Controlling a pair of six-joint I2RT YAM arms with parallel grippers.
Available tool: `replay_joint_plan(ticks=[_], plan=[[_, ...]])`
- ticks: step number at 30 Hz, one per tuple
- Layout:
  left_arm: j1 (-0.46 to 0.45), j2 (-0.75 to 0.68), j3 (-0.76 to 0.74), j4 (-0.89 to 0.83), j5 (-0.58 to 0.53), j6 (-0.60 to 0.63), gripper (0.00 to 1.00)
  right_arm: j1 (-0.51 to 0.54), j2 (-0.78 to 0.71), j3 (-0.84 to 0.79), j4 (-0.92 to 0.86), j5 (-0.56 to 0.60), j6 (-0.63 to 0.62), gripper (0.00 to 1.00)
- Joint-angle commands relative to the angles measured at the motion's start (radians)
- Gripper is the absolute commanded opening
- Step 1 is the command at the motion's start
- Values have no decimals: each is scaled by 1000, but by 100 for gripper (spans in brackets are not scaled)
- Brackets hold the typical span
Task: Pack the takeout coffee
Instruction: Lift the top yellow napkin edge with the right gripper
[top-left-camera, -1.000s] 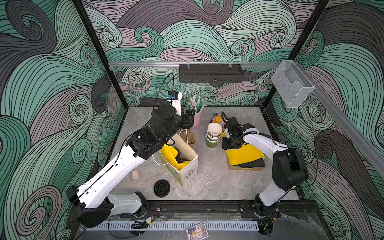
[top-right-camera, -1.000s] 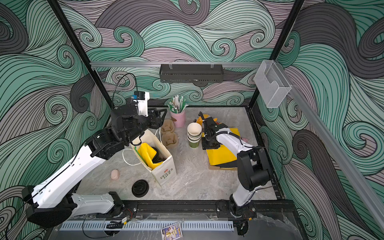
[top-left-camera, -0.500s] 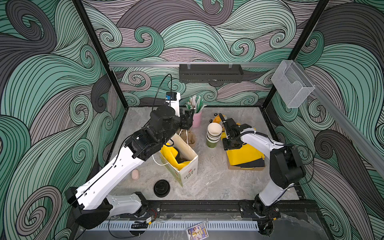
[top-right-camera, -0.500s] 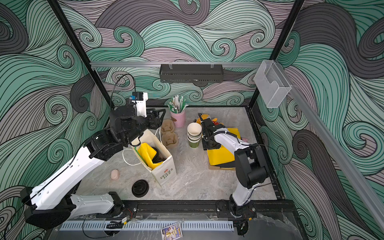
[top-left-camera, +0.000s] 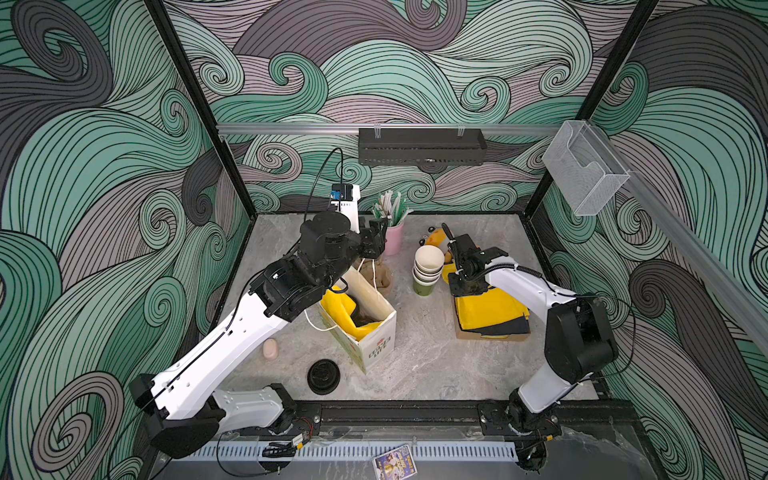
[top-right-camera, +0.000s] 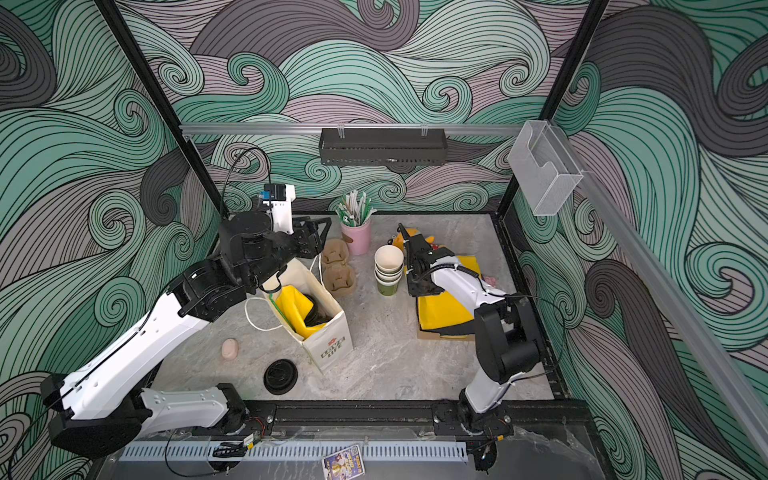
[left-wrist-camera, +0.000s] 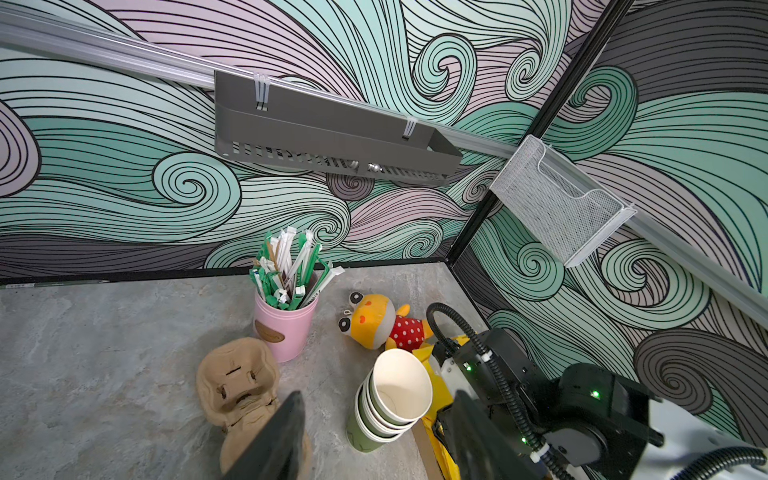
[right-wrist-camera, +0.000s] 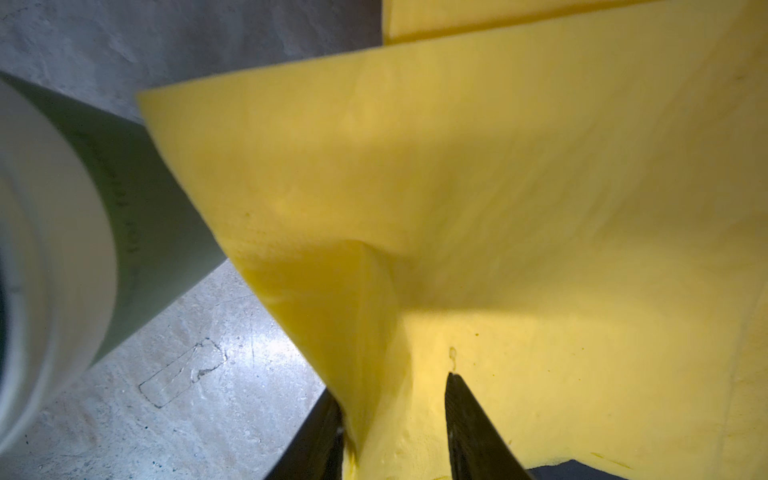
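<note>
Coffee cup (top-right-camera: 312, 309), brownish w/ a black lid, sat deep in the white paper bag (top-right-camera: 328, 345) beside yellow cloth (top-right-camera: 291, 303), mostly hidden tbh. Left gripper (top-left-camera: 376, 243) hung open & empty past the bag. Right gripper (right-wrist-camera: 395, 399) straddled a yellow napkin (right-wrist-camera: 498, 187) fold, couldn't tell if pinched.

In both top views the left arm (top-left-camera: 232, 332) is stretched from lower left toward centre, its left gripper (top-left-camera: 376, 243) raised with jaws apart. The right arm (top-left-camera: 519, 286) is bent from lower right, its right gripper (top-left-camera: 460, 286) pointed downward, jaws partly apart.
</note>
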Motion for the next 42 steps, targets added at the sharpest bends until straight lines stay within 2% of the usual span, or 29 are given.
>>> replay_joint_plan(ticks=[1,13,17,27,29,33,35,42], plan=[[2,-22,-4,11,-12,-4,58,-4,-33,9,4,-3,14,40],[3,-23,-11,8,-12,-5,58,-15,-62,2,-8,7,12,30],[3,-21,-11,9,-9,-7,59,-19,-29,3,0,-33,15,27],[2,-17,-5,6,-16,-7,58,-18,60,45,13,-74,10,27],[3,-16,-4,5,-17,-6,58,-19,65,52,13,-72,10,21],[1,-19,2,0,-24,-3,58,-20,30,52,4,-78,15,4],[2,-17,2,-2,-27,-1,58,-26,-5,44,-7,-91,15,0],[2,-10,0,5,-17,-1,58,-119,-138,-31,-56,-171,30,0]])
